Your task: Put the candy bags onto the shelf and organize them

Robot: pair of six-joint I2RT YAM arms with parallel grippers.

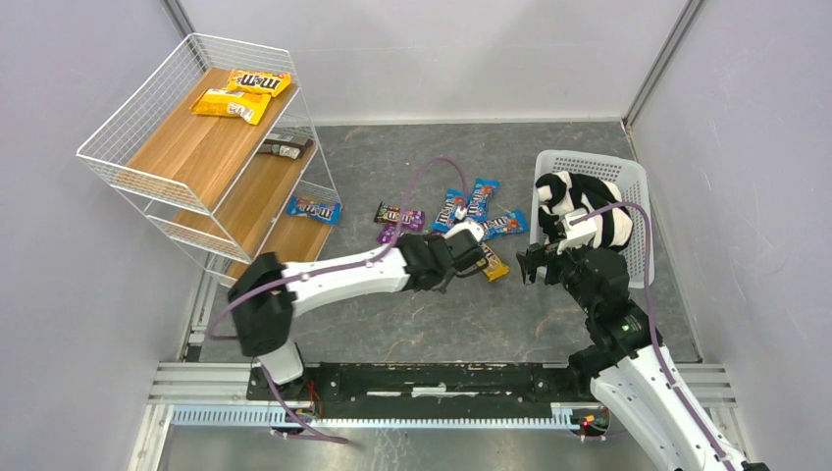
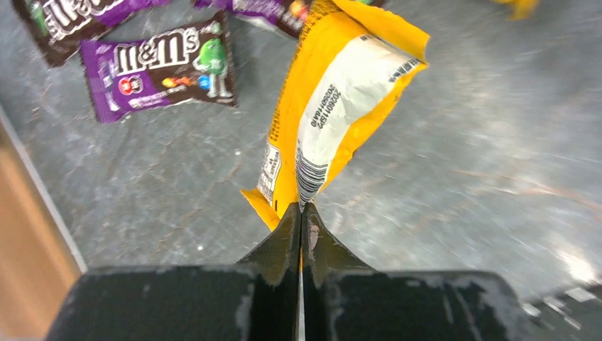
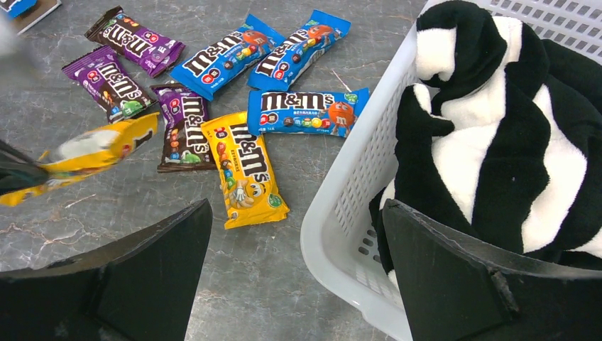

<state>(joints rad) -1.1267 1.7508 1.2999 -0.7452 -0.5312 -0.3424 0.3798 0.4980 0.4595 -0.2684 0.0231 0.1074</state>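
Shelf (image 1: 182, 147) with perhaps four candy bags (image 1: 259, 81)

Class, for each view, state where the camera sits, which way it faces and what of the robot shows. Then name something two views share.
Top external: above, behind left arm and right arm, facing down at table, shelf and basket; both arms show.
Left wrist: on the left arm, facing down past the shut left end effector at the held yellow bag.
Right wrist: on the right arm, facing down through the open right end effector at loose bags and basket.
Shared: both wrist views show the held yellow bag.
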